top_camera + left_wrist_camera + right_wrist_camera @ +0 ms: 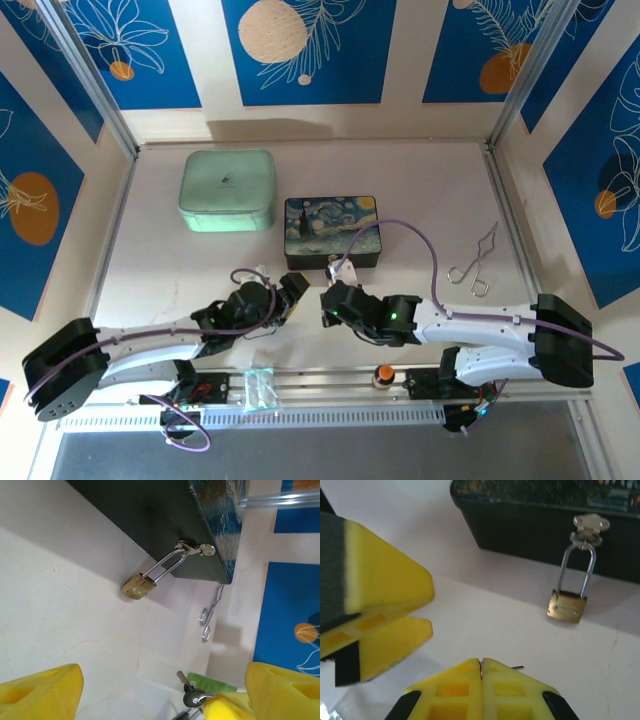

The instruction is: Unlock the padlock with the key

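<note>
One padlock (566,609) hangs ahead of right claw (481,664) pinching the key (190,695); left claw (164,682) gapes empty.

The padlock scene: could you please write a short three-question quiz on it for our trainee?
1. True or false: the key is already inserted in the padlock.
2. Multiple choice: the padlock hangs from A) the mint green case, B) the hasp on the dark painted box, C) the bent wire tool.
3. Fill in: the key is pinched by the ___ arm's fingers.

Key: 1 false, the key is apart from the padlock; 2 B; 3 right.
</note>
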Available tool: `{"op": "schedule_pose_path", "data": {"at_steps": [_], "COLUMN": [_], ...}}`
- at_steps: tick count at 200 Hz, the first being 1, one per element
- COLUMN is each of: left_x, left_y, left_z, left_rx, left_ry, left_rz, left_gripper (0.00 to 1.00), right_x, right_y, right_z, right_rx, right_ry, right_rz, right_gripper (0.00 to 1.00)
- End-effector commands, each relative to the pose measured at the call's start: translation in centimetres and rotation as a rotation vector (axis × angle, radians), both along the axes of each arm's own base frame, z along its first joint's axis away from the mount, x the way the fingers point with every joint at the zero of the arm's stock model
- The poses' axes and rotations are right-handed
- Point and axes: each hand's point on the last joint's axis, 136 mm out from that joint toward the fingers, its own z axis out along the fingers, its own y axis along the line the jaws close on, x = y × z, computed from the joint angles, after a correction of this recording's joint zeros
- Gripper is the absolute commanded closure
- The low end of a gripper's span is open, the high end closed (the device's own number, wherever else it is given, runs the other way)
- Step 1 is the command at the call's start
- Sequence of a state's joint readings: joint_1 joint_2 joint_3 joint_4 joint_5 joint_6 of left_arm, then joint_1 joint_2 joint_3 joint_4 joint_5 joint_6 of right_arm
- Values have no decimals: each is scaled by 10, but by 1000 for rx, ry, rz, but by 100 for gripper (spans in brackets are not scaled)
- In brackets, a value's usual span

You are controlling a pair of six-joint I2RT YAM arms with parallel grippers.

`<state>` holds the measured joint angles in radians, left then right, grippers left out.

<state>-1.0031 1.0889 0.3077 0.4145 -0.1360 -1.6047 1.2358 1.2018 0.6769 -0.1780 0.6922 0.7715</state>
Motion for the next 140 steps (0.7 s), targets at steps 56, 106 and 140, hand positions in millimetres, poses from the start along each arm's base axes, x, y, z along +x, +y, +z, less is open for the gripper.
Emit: {"op": "schedule_pose_path", "data": {"at_steps": [56,106,140], "left_x": [2,9,16], "left_y": [1,-6,0], "left_z": [11,22,32], "left_rx": [-224,-348,-401], "left_ry": [145,140,113], "left_rz": [138,171,220], "left_gripper": [13,8,11], "right_x": [19,16,6], "right_y": [37,50,52], "right_z": [32,32,22], "right_rx": [158,216,248], "right_ry": [-135,-126,-104], "right_rz": [6,37,43], "right_gripper": [100,100,100]}}
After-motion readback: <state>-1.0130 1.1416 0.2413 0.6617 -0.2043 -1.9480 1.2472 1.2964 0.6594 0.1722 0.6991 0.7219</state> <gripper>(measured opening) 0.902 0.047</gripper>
